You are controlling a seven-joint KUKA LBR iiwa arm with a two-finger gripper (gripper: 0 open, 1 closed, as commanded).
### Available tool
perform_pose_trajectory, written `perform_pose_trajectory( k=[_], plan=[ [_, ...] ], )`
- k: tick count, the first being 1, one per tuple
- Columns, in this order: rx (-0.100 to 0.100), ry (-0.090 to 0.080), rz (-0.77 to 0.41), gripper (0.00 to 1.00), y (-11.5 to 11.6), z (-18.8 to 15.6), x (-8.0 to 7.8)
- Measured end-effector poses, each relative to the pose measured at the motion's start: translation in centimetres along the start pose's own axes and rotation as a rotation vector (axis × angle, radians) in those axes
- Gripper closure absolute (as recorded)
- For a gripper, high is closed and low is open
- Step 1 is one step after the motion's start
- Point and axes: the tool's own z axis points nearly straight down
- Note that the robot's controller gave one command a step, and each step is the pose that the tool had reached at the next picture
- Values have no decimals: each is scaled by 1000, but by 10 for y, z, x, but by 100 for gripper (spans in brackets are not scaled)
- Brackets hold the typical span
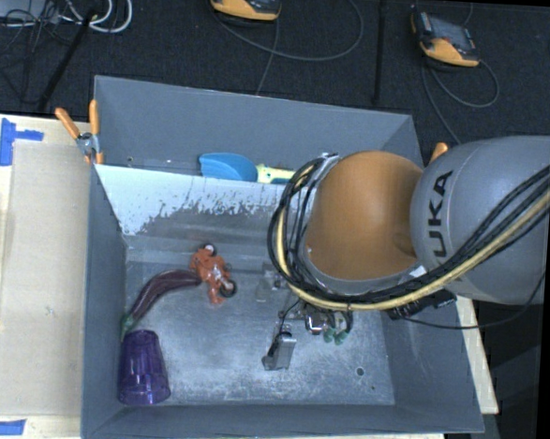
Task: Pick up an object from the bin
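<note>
1. A small orange toy figure (pixel 213 273) lay left of centre on the bin (pixel 357 384) floor, near the gripper (pixel 279 351) but apart from it.
2. The gripper hung over bare floor; how wide its jaws stood could not be told.
3. A dark curved aubergine-like piece (pixel 157 292) lay just beside the toy, and a purple cup (pixel 142 369) lay in the front-left corner.

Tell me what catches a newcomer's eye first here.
The arm's big orange wrist cover looms over the bin's right half, the gripper below it above bare floor. At left lie a purple cup in the front corner, a dark curved aubergine-like thing and a small orange toy.
</note>
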Motion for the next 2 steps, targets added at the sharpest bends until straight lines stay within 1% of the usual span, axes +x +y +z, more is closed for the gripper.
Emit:
perform_pose_trajectory(
  k=[1,2],
  plan=[
    [-1,-8,3,0,-1,-4,-2],
    [-3,-17,9,0,33,58,-41]
  ],
)
